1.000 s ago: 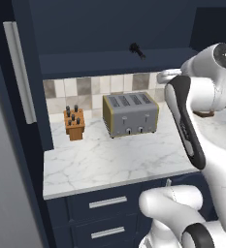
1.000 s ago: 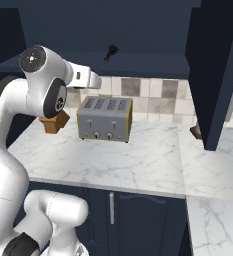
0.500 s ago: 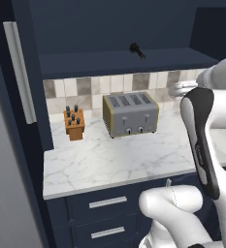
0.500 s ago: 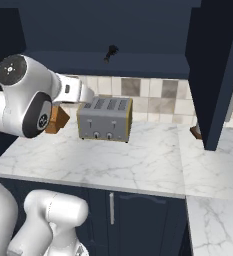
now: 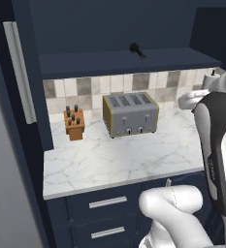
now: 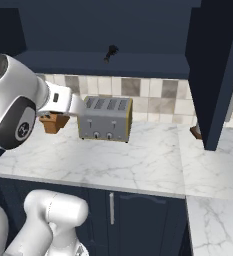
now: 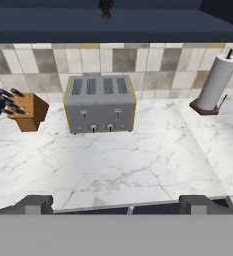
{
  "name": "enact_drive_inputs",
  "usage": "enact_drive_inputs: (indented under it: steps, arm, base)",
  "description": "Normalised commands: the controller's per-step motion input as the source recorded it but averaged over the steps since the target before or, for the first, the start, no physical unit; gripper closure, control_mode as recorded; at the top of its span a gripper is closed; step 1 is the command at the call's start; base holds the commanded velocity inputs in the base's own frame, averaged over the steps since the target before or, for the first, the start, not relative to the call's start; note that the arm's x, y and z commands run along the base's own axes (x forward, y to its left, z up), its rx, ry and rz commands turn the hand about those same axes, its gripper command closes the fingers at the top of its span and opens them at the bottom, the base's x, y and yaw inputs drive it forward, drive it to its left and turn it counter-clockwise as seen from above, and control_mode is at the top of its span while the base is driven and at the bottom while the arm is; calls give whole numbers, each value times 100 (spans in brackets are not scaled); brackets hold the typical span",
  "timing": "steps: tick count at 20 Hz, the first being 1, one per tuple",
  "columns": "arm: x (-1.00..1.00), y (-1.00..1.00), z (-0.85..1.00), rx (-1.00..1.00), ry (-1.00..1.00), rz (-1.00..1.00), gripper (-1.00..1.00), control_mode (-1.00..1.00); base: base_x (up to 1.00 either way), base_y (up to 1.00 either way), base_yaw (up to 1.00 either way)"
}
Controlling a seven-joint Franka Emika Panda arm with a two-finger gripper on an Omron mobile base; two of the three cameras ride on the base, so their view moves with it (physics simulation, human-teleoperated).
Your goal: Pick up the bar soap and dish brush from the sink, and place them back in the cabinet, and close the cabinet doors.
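A simulated kitchen, mid-tidy: the dish brush (image 5: 136, 50) lies on the navy shelf of the cabinet (image 5: 124, 63), at twelve o'clock above the toaster (image 5: 130, 114), apparently already put away, since the shelf is where the job wants it. The bar soap and the sink cannot be made out from here.

The cabinet doors stand open; the left one (image 5: 17, 72) hangs at nine o'clock with its long silver handle (image 5: 19, 71) facing the room, the right one (image 6: 215, 70) juts out at three o'clock in the right base view, leaving the shelf reachable.

The gripper (image 7: 116, 204) hovers back from the marble bench (image 5: 124, 157), its fingers (image 7: 35, 204) spread wide and holding nothing, their tips at seven and five o'clock in the hand view. That looks like an empty hand between errands.

On the bench, a knife block (image 5: 74, 124) stands at nine o'clock of the toaster, and a paper towel roll (image 7: 215, 82) stands upright well apart, at two o'clock in the hand view. Drawers (image 5: 107, 202) sit below the front edge.
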Motion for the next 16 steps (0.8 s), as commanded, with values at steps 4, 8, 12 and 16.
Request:
enact_drive_inputs:
  steps: [4,8,12,16]
  arm:
    - [-46,0,-3,0,11,0,-100,-100]
    - [-42,0,-12,0,4,0,-100,100]
    - [0,0,0,0,0,0,-100,100]
    - [0,0,0,0,0,0,-100,100]
  base:
    - [0,0,0]
    - [-15,0,0]
    - [-79,0,0]
    - [-99,0,-2]
